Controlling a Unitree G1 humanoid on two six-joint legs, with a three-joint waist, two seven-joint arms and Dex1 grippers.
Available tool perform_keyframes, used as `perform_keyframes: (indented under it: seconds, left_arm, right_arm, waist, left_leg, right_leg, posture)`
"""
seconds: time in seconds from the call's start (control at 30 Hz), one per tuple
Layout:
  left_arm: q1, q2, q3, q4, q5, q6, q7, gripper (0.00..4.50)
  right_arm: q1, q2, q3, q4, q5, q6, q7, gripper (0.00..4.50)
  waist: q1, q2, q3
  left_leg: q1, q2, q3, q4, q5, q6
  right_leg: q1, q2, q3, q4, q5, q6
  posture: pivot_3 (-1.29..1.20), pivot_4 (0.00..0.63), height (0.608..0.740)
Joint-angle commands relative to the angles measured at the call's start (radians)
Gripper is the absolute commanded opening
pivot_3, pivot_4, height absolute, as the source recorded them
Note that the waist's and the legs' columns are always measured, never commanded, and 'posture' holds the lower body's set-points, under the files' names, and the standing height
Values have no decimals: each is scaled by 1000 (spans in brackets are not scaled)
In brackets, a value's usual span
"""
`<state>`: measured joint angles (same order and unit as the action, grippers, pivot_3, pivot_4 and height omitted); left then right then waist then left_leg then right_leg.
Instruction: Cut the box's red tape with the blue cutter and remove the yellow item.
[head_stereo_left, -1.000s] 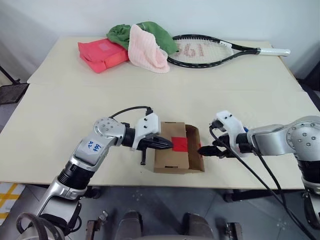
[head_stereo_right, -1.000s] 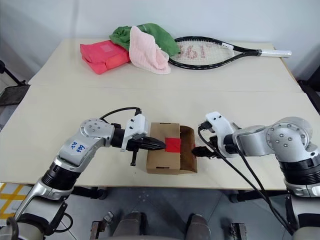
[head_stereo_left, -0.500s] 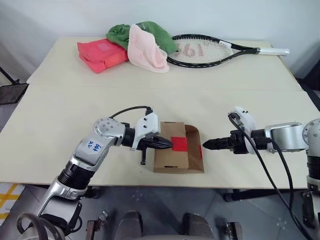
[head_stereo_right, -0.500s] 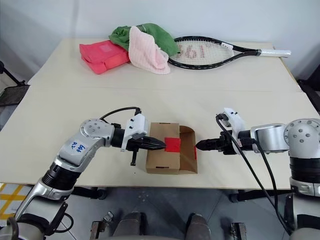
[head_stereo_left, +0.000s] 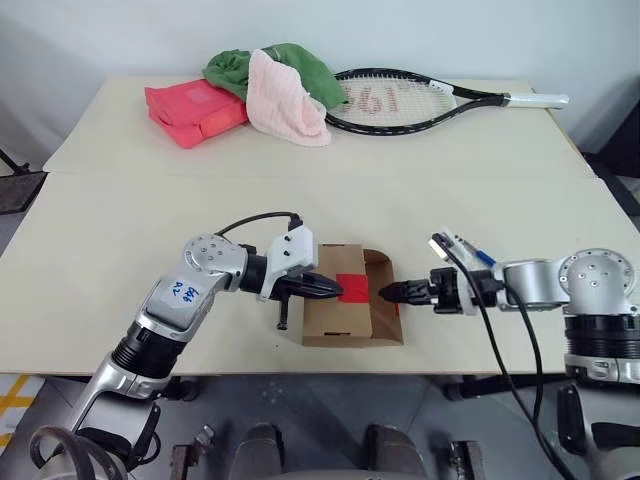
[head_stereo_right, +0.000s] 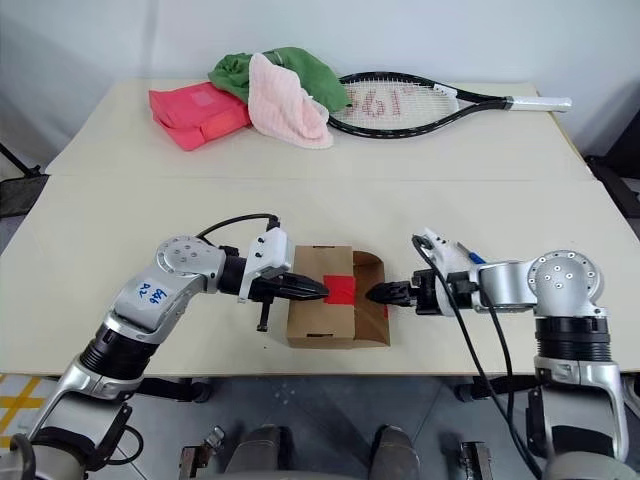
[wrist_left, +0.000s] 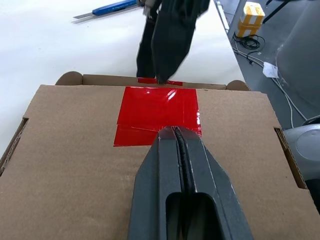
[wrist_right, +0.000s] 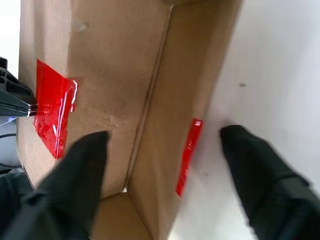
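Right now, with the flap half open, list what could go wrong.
1. The left gripper, shut, presses the box lid at the red tape; if the right gripper lifts the lid against it, the cardboard may tear.
2. The box sits near the table edge and could slide off.
3. The blue cutter lies loose behind the right arm, which could knock it.

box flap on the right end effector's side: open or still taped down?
Open. The box has its right-side flap folded out, and the red tape is split: one piece on that flap, the rest on the top panel.
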<state>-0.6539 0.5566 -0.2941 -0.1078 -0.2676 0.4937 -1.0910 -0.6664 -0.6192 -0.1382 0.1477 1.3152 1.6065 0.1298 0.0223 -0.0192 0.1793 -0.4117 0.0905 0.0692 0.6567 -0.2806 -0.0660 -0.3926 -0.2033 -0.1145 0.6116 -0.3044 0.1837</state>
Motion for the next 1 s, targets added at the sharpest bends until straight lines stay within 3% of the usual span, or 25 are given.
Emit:
perform_keyframes:
  seconds: [0.03,0.13,0.37,0.53,0.77,1.0]
  left_arm:
    - [2,8,-10,0,15,7,-4,0]
    - [2,11,-9,6,17,4,-7,0]
    - [4,-12,12,30,5,4,16,0]
    - [5,-11,53,54,-5,-8,28,0]
    - [17,-27,48,77,5,-34,21,0]
    - [20,-98,8,99,17,-52,27,0]
  right_arm:
    - [32,21,4,-41,16,8,-9,2221]
    - [37,44,-2,-54,42,8,-17,1184]
    - [40,78,-19,-60,78,8,-41,1184]
    - [33,42,-52,-64,96,8,-74,18]
    - [-29,-111,-75,-89,188,8,-78,18]
    - [-108,-276,-6,-190,310,8,-112,18]
  waist:
    - [1,0,0]
    - [1,0,0]
    - [1,0,0]
    - [1,0,0]
    - [6,0,0]
    - [6,1,0]
  left_leg:
    - [0,0,0,0,0,0]
    - [0,0,0,0,0,0]
    - [0,0,0,0,0,0]
    - [0,0,0,0,0,0]
    - [-2,0,0,1,0,0]
    - [-2,0,0,1,0,0]
  right_leg:
    - [0,0,0,0,0,0]
    - [0,0,0,0,0,0]
    - [0,0,0,0,0,0]
    - [0,0,0,0,0,0]
    - [0,0,0,-1,0,0]
    - [0,0,0,-2,0,0]
  posture:
    - [0,150,740]
    - [0,150,740]
    - [0,150,740]
    - [0,150,740]
    - [0,150,740]
    - [0,150,740]
